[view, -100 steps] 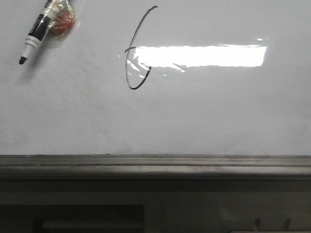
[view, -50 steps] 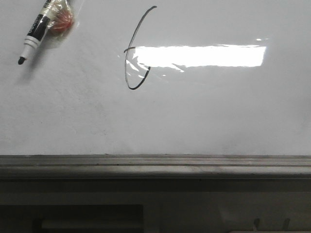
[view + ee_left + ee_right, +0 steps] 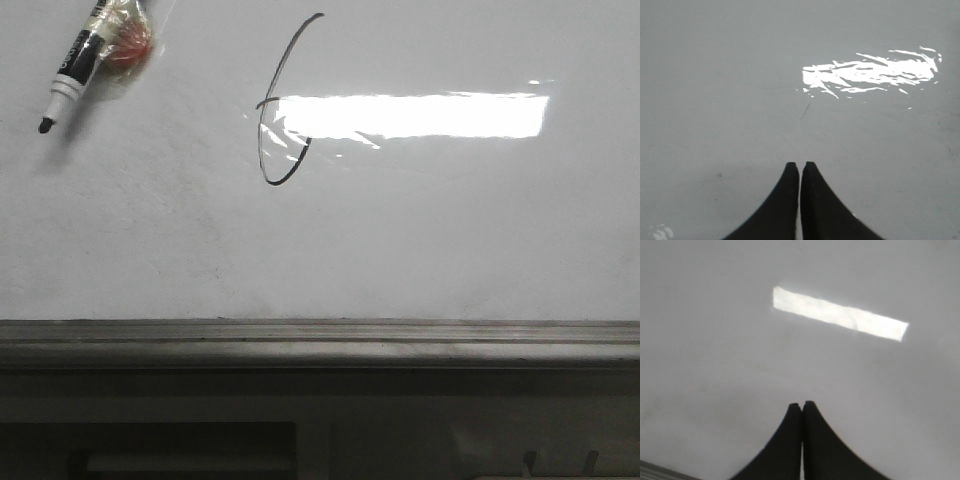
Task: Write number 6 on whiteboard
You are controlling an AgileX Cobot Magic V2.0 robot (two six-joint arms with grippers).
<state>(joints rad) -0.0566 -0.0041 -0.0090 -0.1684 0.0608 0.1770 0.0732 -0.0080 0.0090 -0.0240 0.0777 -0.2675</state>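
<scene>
My left gripper (image 3: 800, 165) has its 2 fingers pressed together with nothing between them, and my right gripper (image 3: 802, 404) is the same, closed and empty. Both wrist views show only bare whiteboard (image 3: 420, 240) ahead of the fingertips, with a bright patch of reflected light beyond them, so neither tool is near the writing.

Farther out on the board, in the front view, the number 6 (image 3: 283, 110) is drawn as 1 thin black stroke: a tall slanted curve closing into a narrow loop, whose right side runs into the glare. Beyond it, toward my left side, the marker (image 3: 75, 65) appears in the upper corner with its cap off, the tip pointing down and clear of the stroke. Something red and taped (I cannot tell what it is) sits against its barrel, and I cannot see what holds the pen.

I judge the figure complete. To finish well, I would keep the marker tip lifted off the surface and move it away from the ink, not across it, because wet marker smears on a glossy board. My closed fingers should stay off the surface too.
</scene>
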